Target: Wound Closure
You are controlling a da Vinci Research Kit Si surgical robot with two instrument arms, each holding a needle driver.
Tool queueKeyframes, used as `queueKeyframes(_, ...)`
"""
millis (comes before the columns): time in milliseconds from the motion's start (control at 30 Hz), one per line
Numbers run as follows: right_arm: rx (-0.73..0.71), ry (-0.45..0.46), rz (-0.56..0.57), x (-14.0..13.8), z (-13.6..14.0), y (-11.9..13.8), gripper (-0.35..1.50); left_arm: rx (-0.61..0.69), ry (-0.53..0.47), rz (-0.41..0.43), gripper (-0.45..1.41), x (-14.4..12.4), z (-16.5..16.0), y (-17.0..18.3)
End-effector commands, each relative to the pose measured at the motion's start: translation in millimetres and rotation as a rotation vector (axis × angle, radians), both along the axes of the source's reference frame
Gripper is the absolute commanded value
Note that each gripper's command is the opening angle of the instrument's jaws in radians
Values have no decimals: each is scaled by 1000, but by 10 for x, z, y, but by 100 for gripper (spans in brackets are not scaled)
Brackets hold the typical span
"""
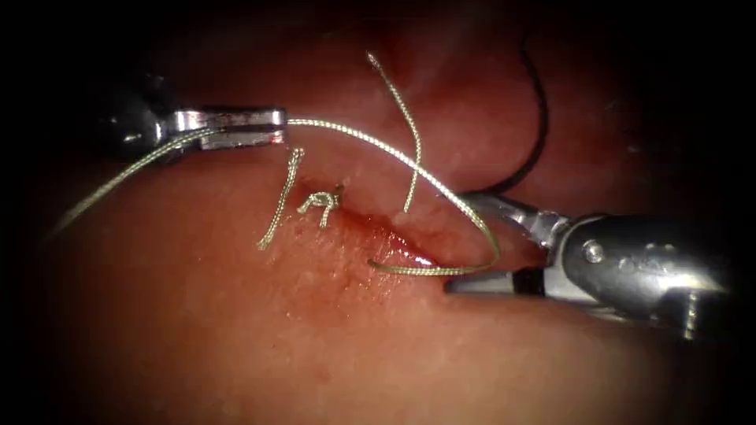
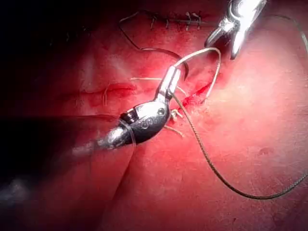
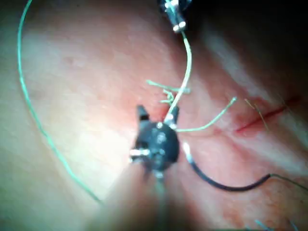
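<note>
We note the left hand (image 1: 272, 128) left of the cut (image 1: 386, 236), pinching the thread (image 1: 378, 144), which arcs over the cut's knot (image 1: 320, 203) and into the tissue (image 1: 236, 330), the right hand (image 1: 465, 240) spread empty just right of the cut, the needle (image 1: 539, 118) lying free on the tissue beyond it.

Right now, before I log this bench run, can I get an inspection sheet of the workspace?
Surface: tissue; cut open, red fluid in it.
Job's things: needle lies free right of the cut, apparently on the tissue, not in it; thread runs to the cut.
Clutter: knot with cut thread ends.
End effectors: left end effector shut on the thread; right end effector open, holding nothing, a thread loop passing between its jaws.
Cables: nothing seen.
Surroundings: row of stitches; otherwise nothing seen.
</note>
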State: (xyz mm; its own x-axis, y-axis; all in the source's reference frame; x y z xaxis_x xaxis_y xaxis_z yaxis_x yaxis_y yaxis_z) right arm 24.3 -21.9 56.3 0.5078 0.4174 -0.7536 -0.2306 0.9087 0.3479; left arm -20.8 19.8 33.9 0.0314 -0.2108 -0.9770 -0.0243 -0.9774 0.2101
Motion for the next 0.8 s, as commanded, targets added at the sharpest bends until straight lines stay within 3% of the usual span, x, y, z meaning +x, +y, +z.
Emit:
queueKeyframes(33, 13, 19, -9, 5, 1, -3, 148, -3, 6, -8, -45, -6, 12, 1)
queueKeyframes(233, 34, 25, 1, -1, 0, -1, 148, -9, 6, -6, -45, -6, 19, 0)
queueKeyframes(333, 36, 68, 46, -8, -2, 14, 145, -11, 3, -2, -45, -6, 20, -2)
queueKeyframes(433, 28, 137, 87, -21, -4, 37, 103, -11, 2, 0, -45, -5, 19, -3)
queueKeyframes(467, 26, 148, 96, -23, -2, 44, 74, -12, 0, 2, -45, -5, 19, -4)
queueKeyframes(500, 25, 155, 101, -24, 0, 51, 32, -12, -1, 4, -45, -5, 18, -5)
queueKeyframes(533, 14, 158, 96, -24, 4, 57, -25, -12, -1, 3, -45, -5, 17, -6)
queueKeyframes(567, 6, 151, 90, -23, 11, 64, -35, -12, -3, 5, -45, -5, 17, -7)
queueKeyframes(667, -18, 145, 69, -18, 35, 75, -35, -10, -6, 8, -45, -6, 13, -8)
queueKeyframes(800, -33, 145, 17, -8, 76, 68, -35, -4, -10, 1, -45, -10, 11, -2)
